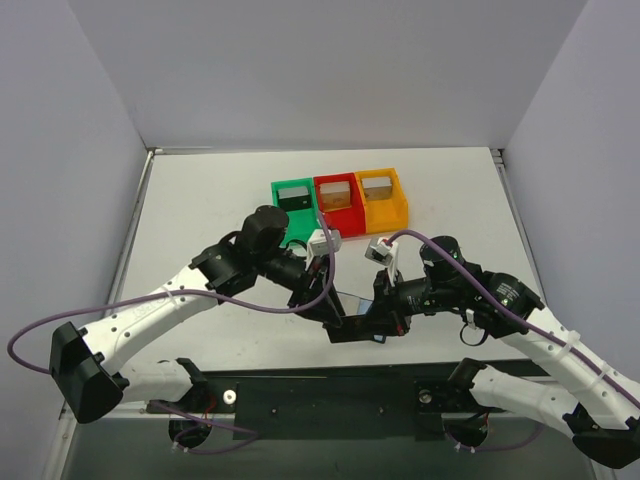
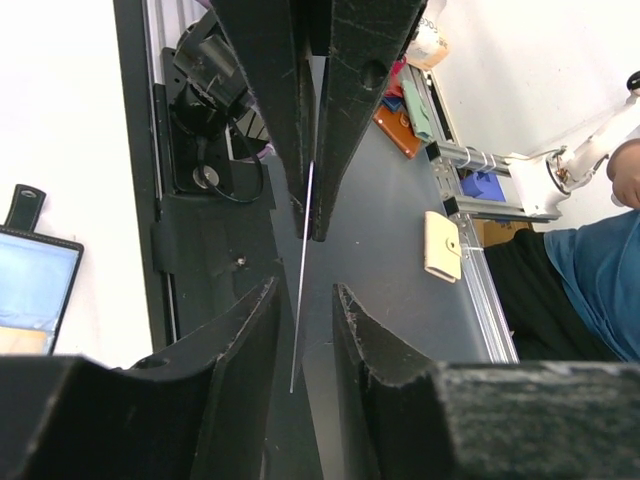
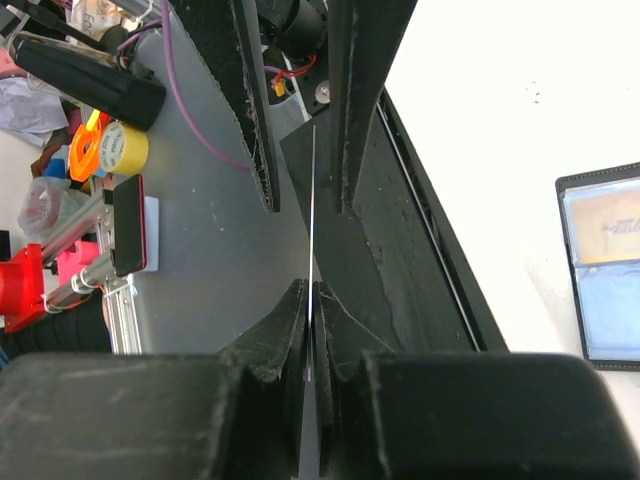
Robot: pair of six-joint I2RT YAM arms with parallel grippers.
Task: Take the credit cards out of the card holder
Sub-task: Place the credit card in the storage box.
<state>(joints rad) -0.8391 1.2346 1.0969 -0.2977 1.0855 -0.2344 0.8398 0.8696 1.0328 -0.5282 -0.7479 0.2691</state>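
A thin card is seen edge-on between both grippers in the left wrist view (image 2: 303,250) and the right wrist view (image 3: 313,200). My right gripper (image 3: 312,295) is shut on one end of the card. My left gripper (image 2: 305,300) is open, its fingers on either side of the card's other end without touching it. The two grippers meet near the table's front edge, left (image 1: 335,318) and right (image 1: 385,315). The black card holder (image 3: 600,270) lies open on the white table with orange and blue cards in its pockets. It also shows in the left wrist view (image 2: 35,290).
Green (image 1: 293,195), red (image 1: 336,197) and orange (image 1: 381,197) bins stand in a row at the back of the table. A black strip (image 1: 300,385) runs along the near edge by the arm bases.
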